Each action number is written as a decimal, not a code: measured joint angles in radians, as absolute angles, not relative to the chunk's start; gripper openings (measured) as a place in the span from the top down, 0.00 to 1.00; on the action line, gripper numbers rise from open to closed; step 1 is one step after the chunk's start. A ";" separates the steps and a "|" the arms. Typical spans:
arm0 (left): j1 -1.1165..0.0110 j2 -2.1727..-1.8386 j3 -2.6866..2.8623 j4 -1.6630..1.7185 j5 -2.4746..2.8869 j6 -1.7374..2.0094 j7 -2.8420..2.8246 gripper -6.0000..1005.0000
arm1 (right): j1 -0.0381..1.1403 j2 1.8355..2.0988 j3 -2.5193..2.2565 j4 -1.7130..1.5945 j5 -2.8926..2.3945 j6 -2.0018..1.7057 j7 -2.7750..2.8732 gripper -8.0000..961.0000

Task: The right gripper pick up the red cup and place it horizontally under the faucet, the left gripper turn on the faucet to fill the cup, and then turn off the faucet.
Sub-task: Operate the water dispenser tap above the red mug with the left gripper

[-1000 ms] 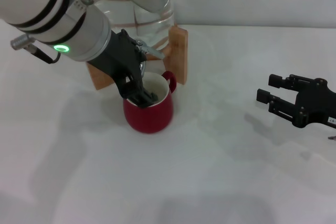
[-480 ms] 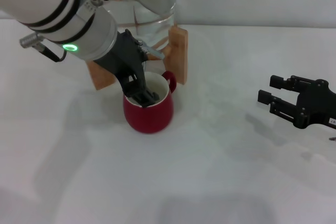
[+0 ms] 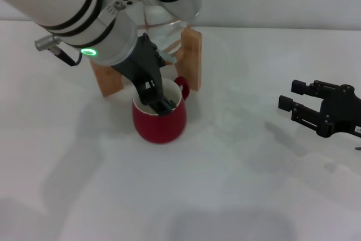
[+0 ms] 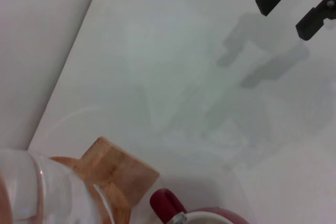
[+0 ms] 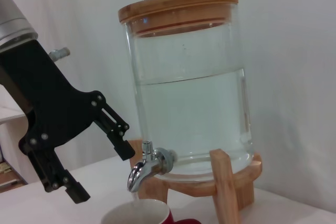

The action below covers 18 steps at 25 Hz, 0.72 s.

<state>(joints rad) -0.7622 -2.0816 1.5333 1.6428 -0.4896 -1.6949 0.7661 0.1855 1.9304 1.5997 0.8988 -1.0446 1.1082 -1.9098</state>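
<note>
The red cup (image 3: 159,121) stands upright on the white table right under the faucet (image 3: 164,56), its handle toward the wooden stand. In the right wrist view the chrome faucet (image 5: 149,167) hangs over the cup's rim (image 5: 137,213). A faint pale streak shows below the spout. My left gripper (image 3: 158,103) is open over the cup's mouth. In the right wrist view the left gripper (image 5: 100,171) has one fingertip (image 5: 124,150) close beside the faucet's lever, holding nothing. My right gripper (image 3: 289,95) is open and empty, far right of the cup.
The clear water jug (image 5: 189,98) with a wooden lid sits on a wooden stand (image 3: 192,57) at the back. The left wrist view shows the stand (image 4: 113,169), the cup's handle (image 4: 165,205) and the right gripper (image 4: 287,14) farther off.
My left arm has shifted a little to the right, and its gripper has stayed over the cup by the faucet. The cup and the right gripper have not moved.
</note>
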 joint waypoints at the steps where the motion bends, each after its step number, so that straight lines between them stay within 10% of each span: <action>1: -0.764 -2.082 1.537 1.642 -0.490 -1.692 0.766 0.16 | 0.185 1.931 1.601 0.899 -1.045 1.109 -1.910 0.51; 18: -0.784 -2.083 1.554 1.617 -0.487 -1.674 0.766 0.16 | 0.181 1.933 1.603 0.900 -1.045 1.112 -1.908 0.51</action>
